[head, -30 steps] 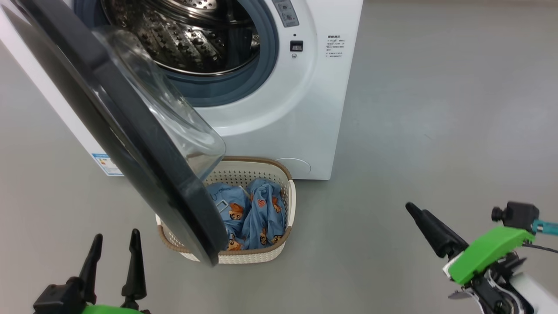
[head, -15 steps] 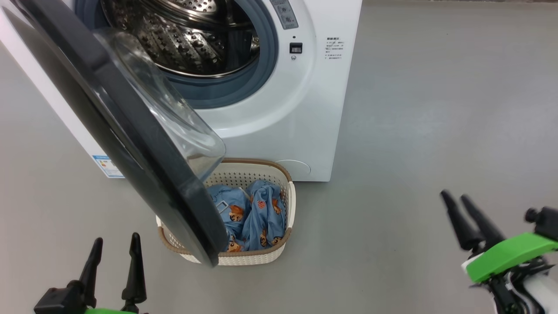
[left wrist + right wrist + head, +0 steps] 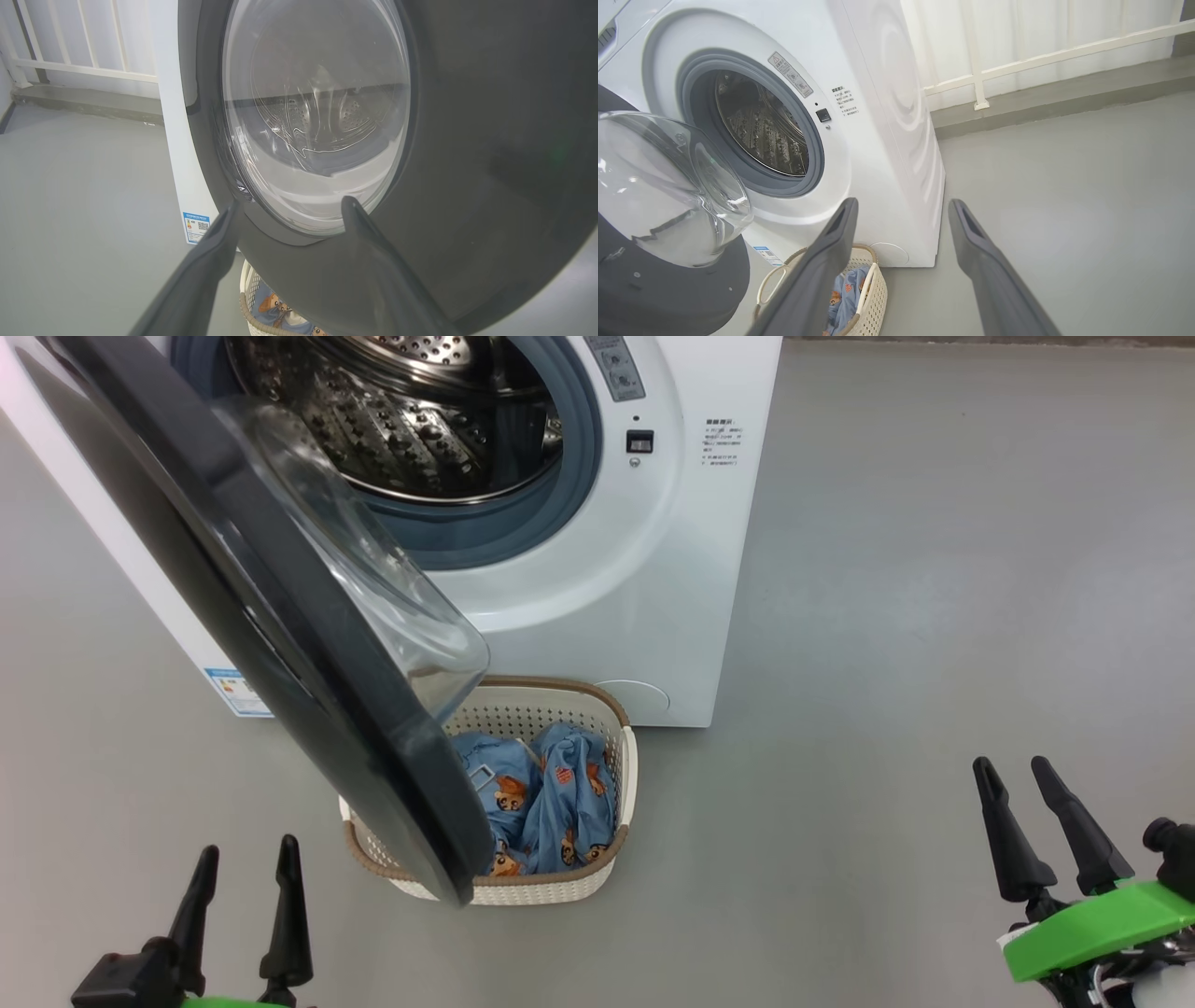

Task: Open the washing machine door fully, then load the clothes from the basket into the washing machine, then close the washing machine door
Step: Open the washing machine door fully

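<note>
The white washing machine [image 3: 635, 569] stands with its steel drum [image 3: 411, 429] exposed. Its black washing machine door [image 3: 280, 616] is swung partly open and overhangs the left half of the basket [image 3: 560, 887]. The light-blue bear-print clothes [image 3: 551, 793] lie in the basket on the floor before the machine. My left gripper [image 3: 249, 846] is open, low at the left, just in front of the door's outer face [image 3: 467, 163]. My right gripper [image 3: 1010, 763] is open at the far right, apart from everything; its wrist view shows the drum [image 3: 761, 126] and basket [image 3: 873, 289].
Grey floor [image 3: 934, 616] stretches to the right of the machine. A white railing [image 3: 1017, 60] and a low ledge [image 3: 1064, 102] run behind it. A small blue label [image 3: 238, 691] sits low on the machine's left front.
My right gripper has swung from pointing up-left to pointing more steeply up-left, and now sits further right. The left gripper, door and basket have held still.
</note>
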`<state>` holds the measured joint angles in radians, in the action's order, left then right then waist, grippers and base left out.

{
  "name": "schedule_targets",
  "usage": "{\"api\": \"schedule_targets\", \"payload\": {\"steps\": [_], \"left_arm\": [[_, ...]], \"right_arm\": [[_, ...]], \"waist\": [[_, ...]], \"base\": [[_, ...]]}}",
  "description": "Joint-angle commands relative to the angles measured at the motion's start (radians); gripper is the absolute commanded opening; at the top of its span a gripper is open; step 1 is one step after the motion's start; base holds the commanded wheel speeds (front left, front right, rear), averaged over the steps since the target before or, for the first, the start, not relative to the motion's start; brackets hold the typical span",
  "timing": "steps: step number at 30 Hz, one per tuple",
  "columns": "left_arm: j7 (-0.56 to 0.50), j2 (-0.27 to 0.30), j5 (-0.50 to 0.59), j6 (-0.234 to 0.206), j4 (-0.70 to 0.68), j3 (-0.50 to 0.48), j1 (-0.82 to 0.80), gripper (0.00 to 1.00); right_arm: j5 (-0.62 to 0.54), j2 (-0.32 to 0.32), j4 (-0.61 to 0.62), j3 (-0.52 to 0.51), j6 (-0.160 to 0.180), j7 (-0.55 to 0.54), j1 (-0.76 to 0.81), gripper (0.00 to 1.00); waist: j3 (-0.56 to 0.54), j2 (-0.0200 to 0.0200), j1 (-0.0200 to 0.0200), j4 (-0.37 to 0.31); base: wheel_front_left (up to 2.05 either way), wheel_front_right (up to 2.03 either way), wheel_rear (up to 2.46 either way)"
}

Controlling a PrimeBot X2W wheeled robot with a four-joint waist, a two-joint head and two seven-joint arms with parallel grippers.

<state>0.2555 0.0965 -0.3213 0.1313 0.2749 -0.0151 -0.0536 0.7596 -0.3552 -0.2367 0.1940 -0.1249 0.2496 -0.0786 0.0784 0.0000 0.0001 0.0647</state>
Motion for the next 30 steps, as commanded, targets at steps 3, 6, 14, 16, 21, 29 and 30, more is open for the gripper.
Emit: {"api": "schedule_targets", "payload": {"steps": [3, 6, 14, 16, 21, 29, 30], "left_arm": [[0.006, 0.010, 0.008, -0.001, -0.029, -0.033, -0.011, 1.00], [0.006, 0.009, 0.008, -0.001, -0.029, -0.032, -0.013, 1.00], [0.006, 0.008, 0.007, -0.001, -0.028, -0.032, -0.017, 1.00], [0.006, 0.007, 0.007, -0.001, -0.028, -0.034, -0.018, 1.00], [0.006, 0.005, 0.006, -0.001, -0.026, -0.034, -0.020, 1.00], [0.006, 0.004, 0.005, -0.001, -0.056, -0.049, -0.038, 0.56], [0.006, 0.001, 0.008, -0.001, -0.091, -0.060, -0.047, 0.00]], "right_arm": [[-0.115, 0.013, 0.045, -0.028, -0.006, 0.012, 0.033, 1.00], [-0.190, 0.036, 0.063, -0.056, -0.006, 0.012, 0.050, 1.00], [-0.343, 0.079, 0.083, -0.096, -0.006, 0.012, 0.087, 1.00], [-0.360, 0.088, 0.081, -0.103, -0.006, 0.012, 0.093, 1.00], [-0.375, 0.104, 0.076, -0.115, -0.006, 0.012, 0.099, 1.00], [-0.384, 0.111, 0.079, -0.117, -0.006, 0.012, 0.102, 1.00], [-0.385, 0.113, 0.080, -0.118, -0.006, 0.012, 0.103, 1.00]], "waist": [[-0.001, 0.0000, 0.0000, 0.003], [-0.001, 0.0000, 0.0000, 0.005], [0.003, 0.0000, 0.0000, 0.008], [0.004, 0.0000, 0.0000, 0.007], [0.004, 0.0000, 0.0000, 0.007], [-0.001, 0.0000, 0.0000, 0.009], [-0.002, 0.0000, 0.0000, 0.011]], "base": [[0.00, 0.00, 0.00], [0.00, 0.00, 0.00], [0.00, 0.00, 0.00], [0.00, 0.00, 0.00], [0.00, 0.00, 0.00], [0.00, 0.00, 0.00], [0.00, 0.00, 0.00]]}}
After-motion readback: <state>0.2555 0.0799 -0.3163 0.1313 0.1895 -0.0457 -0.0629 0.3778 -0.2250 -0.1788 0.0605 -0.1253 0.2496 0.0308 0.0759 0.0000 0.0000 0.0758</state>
